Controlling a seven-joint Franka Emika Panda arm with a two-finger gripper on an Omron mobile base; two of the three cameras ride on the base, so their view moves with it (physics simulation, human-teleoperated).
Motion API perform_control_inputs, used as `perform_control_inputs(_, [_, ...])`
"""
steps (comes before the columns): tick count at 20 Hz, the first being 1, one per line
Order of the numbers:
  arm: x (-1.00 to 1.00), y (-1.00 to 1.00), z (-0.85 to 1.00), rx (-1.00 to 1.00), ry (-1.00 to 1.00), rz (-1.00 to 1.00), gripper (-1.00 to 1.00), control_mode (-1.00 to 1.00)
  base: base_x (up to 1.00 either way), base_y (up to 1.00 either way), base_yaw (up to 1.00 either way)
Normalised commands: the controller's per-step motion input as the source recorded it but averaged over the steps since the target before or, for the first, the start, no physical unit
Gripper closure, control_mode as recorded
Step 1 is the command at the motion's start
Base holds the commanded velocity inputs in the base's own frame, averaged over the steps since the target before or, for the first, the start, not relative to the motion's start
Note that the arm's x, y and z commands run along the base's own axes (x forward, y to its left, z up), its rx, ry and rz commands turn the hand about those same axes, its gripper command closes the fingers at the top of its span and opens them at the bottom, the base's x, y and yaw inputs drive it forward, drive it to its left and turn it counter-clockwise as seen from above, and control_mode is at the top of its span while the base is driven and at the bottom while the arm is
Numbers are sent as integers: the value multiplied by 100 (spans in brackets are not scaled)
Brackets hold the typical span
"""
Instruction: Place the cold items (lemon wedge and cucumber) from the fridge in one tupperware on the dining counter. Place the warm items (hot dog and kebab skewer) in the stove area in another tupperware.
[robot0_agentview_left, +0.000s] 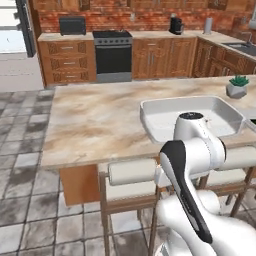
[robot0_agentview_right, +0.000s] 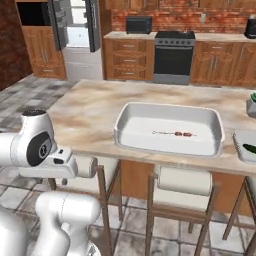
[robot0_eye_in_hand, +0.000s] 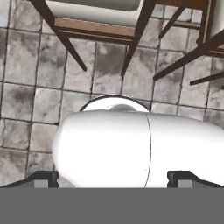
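A wide white tupperware (robot0_agentview_right: 170, 129) sits on the beige dining counter (robot0_agentview_right: 90, 112), with the kebab skewer (robot0_agentview_right: 175, 133) lying in its middle. From the left base view that tupperware (robot0_agentview_left: 160, 116) stands just past my folded arm, and the skewer (robot0_agentview_left: 206, 120) is hidden behind my arm. A second white tupperware (robot0_agentview_right: 244, 150) at the right edge holds the dark green cucumber (robot0_agentview_right: 250, 148). My gripper (robot0_eye_in_hand: 113, 177) points down at the tiled floor, open and holding nothing. The fridge (robot0_agentview_right: 77, 30) stands open at the back left. The lemon wedge and hot dog are out of view.
The black stove (robot0_agentview_left: 113, 55) stands against the back wall between wooden cabinets, with a black microwave (robot0_agentview_left: 72, 25) to its left. A potted plant (robot0_agentview_left: 237, 86) sits on the dining counter's right side. Wooden stools (robot0_agentview_right: 182, 187) with white cushions line the counter's near edge, their legs (robot0_eye_in_hand: 135, 39) below my hand.
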Motion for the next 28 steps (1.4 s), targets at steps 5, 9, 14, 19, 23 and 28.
perform_control_inputs(5, [0, 0, 0, 0, 0, 0, -100, 100, -16, 100, 0])
perform_control_inputs(9, [0, 0, 0, 0, 0, 0, -100, 100, 0, 100, 0])
perform_control_inputs(14, [0, 0, 0, 0, 0, 0, -100, 100, 8, 100, 5])
perform_control_inputs(19, [0, 0, 0, 0, 0, 0, -100, 100, 17, 100, 8])
perform_control_inputs(23, [0, 0, 0, 0, 0, 0, -100, 100, 62, 100, 2])
perform_control_inputs(28, [0, 0, 0, 0, 0, 0, -100, 100, 96, 100, -7])
